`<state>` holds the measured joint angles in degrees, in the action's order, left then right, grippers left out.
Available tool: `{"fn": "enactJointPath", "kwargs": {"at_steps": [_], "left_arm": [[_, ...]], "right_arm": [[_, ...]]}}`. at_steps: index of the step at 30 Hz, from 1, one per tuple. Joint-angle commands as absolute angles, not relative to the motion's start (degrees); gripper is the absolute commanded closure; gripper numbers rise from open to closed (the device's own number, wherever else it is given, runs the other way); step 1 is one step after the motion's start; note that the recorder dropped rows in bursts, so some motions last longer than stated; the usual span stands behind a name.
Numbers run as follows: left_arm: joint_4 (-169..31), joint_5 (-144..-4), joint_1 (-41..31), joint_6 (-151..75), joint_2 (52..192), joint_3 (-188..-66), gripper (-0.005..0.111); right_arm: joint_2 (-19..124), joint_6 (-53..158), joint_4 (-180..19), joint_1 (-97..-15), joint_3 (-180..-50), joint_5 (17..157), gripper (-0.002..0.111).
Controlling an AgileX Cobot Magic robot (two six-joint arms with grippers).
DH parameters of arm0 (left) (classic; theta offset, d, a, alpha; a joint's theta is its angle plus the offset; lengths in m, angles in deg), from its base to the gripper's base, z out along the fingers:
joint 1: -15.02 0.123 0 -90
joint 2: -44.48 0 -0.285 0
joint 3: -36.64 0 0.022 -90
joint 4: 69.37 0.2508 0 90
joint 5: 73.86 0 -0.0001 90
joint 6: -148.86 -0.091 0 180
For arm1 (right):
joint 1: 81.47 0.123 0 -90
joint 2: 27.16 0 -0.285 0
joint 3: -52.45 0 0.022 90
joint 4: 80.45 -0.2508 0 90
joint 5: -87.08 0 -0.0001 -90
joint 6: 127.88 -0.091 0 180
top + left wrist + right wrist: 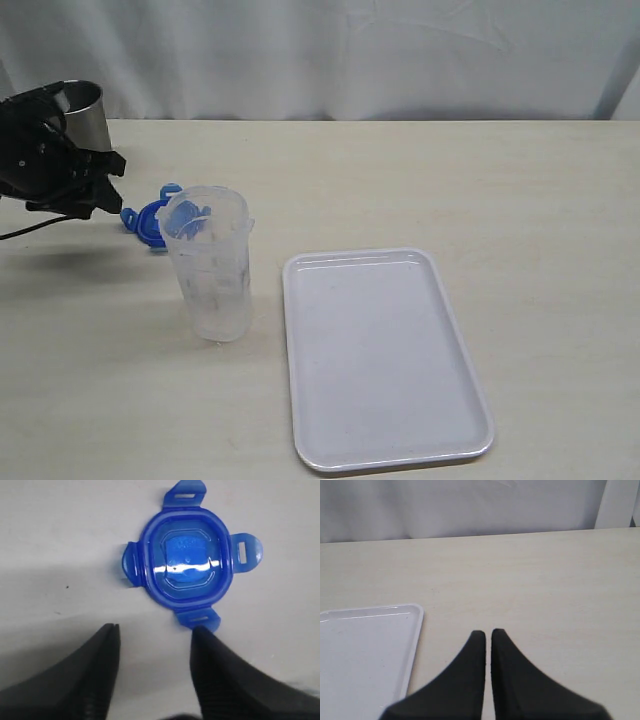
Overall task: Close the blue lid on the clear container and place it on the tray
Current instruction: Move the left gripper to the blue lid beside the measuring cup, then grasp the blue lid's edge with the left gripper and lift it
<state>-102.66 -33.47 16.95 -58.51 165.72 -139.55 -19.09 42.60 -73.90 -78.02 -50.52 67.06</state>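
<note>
You are lining up on the blue lid, which is lying flat on the table just ahead of your left gripper, one flap towards your fingertips, which are still above the lid. The jaws are standing apart, holding nothing. Try centring that flap between them before closing. The clear container is standing open just past the lid. Your right gripper is sitting closed and empty beside the tray.

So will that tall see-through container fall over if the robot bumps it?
Probably, yes. The clear container stands tall and narrow, so a push near its rim would likely tip it. It looks empty and thin-walled, so it is probably light and may slide on the table.
</note>
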Motion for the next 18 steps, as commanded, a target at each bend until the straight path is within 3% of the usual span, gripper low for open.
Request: {"fn": "enactJointPath", "kwargs": {"at_steps": [1,18], "left_arm": [[-103.4,-37.4,17.0,-60.2,168.3,-139.5,0.044],[-105.9,-38.0,15.8,-64.6,177.6,-146.4,0.048]], "right_arm": [[-19.4,42.5,-74.0,-78.0,-50.3,67.3,0.104],[-19.4,42.5,-74.0,-78.0,-50.3,67.3,0.104]]}}
